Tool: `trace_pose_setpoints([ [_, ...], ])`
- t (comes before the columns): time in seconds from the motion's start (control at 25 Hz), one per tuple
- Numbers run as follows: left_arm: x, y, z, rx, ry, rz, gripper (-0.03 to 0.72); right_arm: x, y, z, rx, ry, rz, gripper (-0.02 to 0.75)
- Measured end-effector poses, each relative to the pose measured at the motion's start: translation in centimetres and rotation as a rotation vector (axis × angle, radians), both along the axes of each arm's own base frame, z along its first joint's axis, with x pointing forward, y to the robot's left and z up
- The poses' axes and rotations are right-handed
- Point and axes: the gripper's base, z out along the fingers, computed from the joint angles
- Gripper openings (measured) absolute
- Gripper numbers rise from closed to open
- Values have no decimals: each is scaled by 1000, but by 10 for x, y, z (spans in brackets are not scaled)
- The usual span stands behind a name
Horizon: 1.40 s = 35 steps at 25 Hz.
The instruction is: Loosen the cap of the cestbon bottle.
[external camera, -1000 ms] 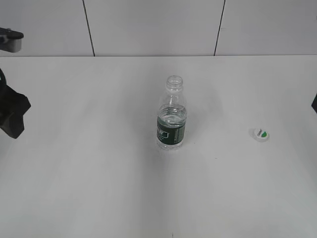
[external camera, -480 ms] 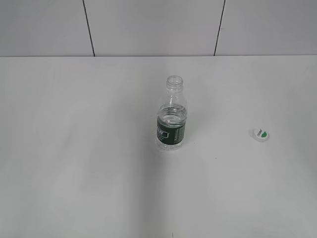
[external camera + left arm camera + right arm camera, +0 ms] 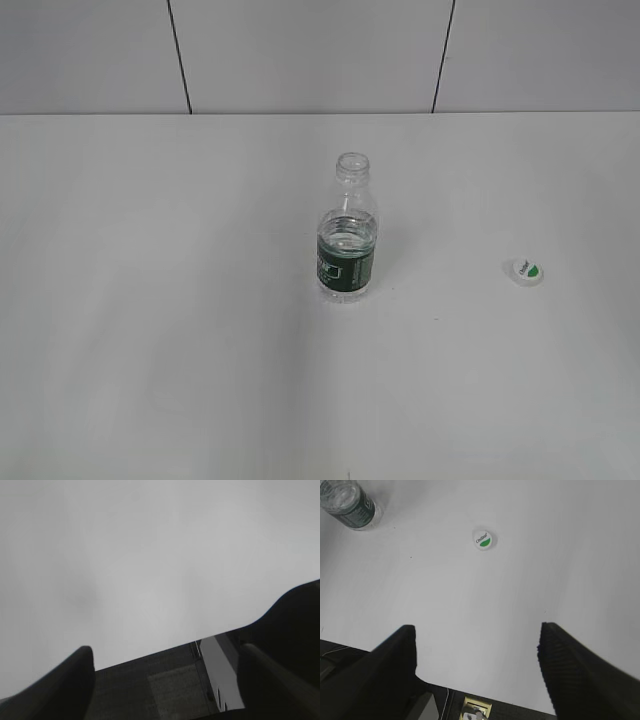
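The cestbon bottle [image 3: 347, 240] stands upright in the middle of the white table, its mouth open with no cap on it. It also shows at the top left of the right wrist view [image 3: 347, 502]. The cap [image 3: 526, 270] lies flat on the table to the bottle's right, green mark up, and shows in the right wrist view [image 3: 483, 539]. My right gripper [image 3: 477, 647] is open and empty, above the table's near edge, well short of the cap. My left gripper [image 3: 165, 665] is open and empty over the table's edge. Neither gripper shows in the exterior view.
The white table [image 3: 180, 330] runs to a grey panelled wall [image 3: 300, 55] at the back. The table's edge with dark floor beyond it shows in the left wrist view [image 3: 165, 690] and in the right wrist view [image 3: 480, 705].
The left arm, seen at the left edge of the exterior view one second ago, has gone out of that view. The bottle and the cap have not moved.
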Motion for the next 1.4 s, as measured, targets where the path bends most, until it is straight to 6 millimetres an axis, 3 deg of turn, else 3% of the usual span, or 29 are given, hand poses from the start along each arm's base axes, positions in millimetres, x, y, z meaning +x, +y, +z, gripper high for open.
trace_pose_setpoints([
  [0.28,-28,8,18,-76,-251,-8,531,-17,-1,10,15,-57,1,580],
  [0.52,-50,14,26,-106,-350,-5,531,-32,-3,11,23,-85,3,580],
  [0.92,-84,24,34,-156,-510,-2,531,-72,-8,-18,22,-74,3,580],
  [1.4,-112,32,40,-209,-682,-2,531,-96,-11,-69,16,30,-9,580],
])
